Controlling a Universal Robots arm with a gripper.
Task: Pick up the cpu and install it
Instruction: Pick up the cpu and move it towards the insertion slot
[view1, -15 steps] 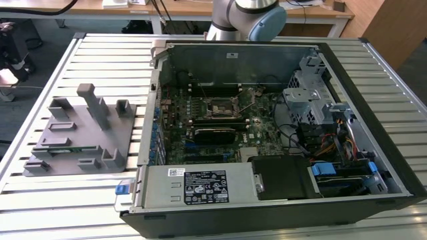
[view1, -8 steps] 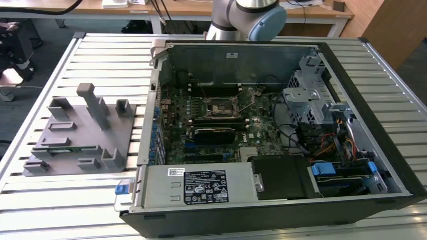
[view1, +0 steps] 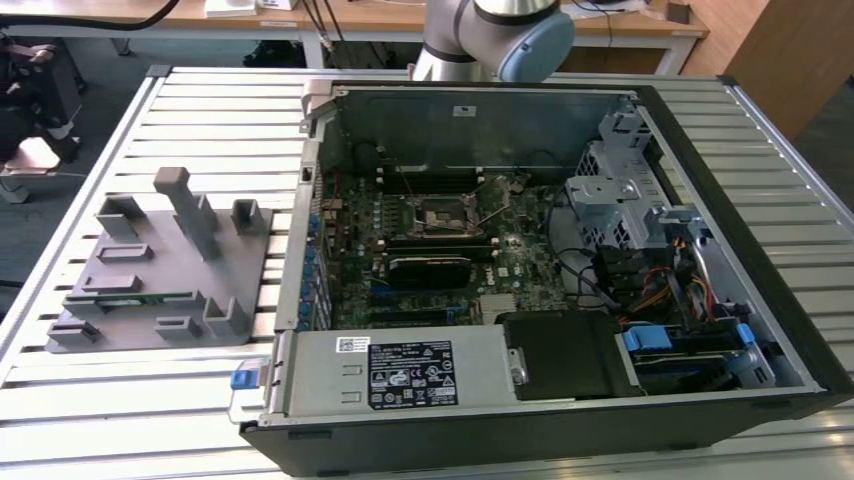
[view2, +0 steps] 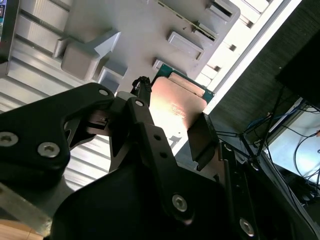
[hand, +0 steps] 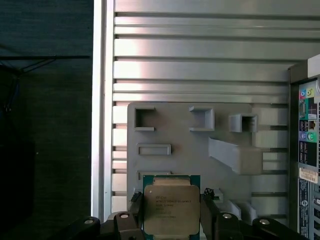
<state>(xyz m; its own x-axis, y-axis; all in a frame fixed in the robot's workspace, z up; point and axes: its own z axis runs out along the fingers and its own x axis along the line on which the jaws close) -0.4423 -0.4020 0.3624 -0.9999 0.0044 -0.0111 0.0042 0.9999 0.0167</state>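
The black two-fingered gripper (hand: 171, 216) is clenched on the cpu (hand: 171, 207), a small flat square chip with a silvery metal top and a green rim. Its dark fingers (hand: 207, 212) press on two opposite edges, and the metal top faces the cameras in both wrist views.

The chip hangs above the grey plastic fixture plate (hand: 180, 130), over the plate's edge region. Judging by how large it looks against the plate's raised pockets, it is lifted clear of them. The plate lies on the slatted metal table (hand: 200, 55).

In the exterior view, the open black computer case (view1: 467, 130) stands just beside the plate on that view's right. Inside it, the green motherboard (view1: 400, 270) carries the square cpu socket (view1: 441, 215), well apart from the plate.

The step in hand appears to be carrying the held chip. To do it well:
- Keep the grip on the rim only.
- Squeeze firmly enough to stop the chip slipping, but not so hard that it bends or tips.
- Keep the chip flat and square between the fingers so its edges line up with the socket frame.
- Let nothing brush the hidden underside, where the contacts probably are.
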